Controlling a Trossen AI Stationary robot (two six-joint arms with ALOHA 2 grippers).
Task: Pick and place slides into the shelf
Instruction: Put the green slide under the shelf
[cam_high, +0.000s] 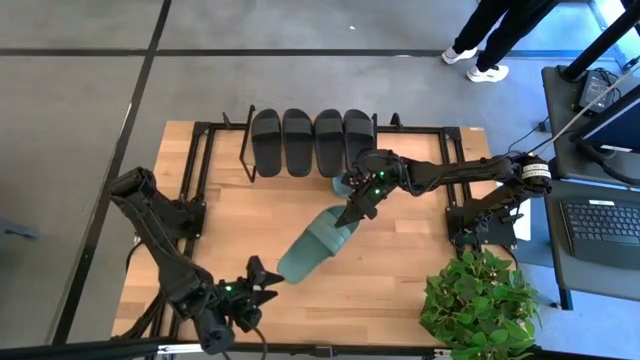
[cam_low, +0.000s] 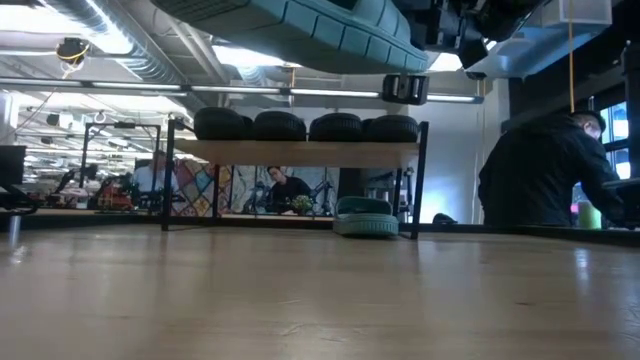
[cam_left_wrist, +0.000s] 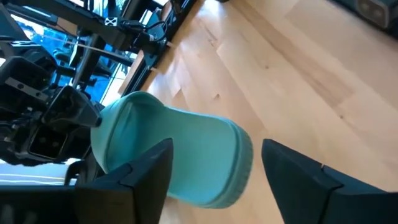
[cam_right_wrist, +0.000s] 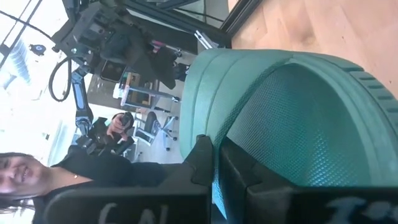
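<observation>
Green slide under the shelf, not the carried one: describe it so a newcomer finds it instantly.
Start at the shelf along the table's far edge, with four black slides in a row on its plank. Look beneath the plank at its right end: a sage green slide lies flat on the table. It alone is green and resting; the other green slide hangs in the right end effector.

Right pincer (cam_high: 352, 213) clamped (left pincer (cam_high: 268, 280) spread).

- High view looks straight down on the whole table (cam_high: 400, 270).
- Low view sits at tabletop level, facing the shelf (cam_low: 300, 151).
- Both wrist views sit close to one green slide (cam_left_wrist: 180, 155), seen also from above.
</observation>
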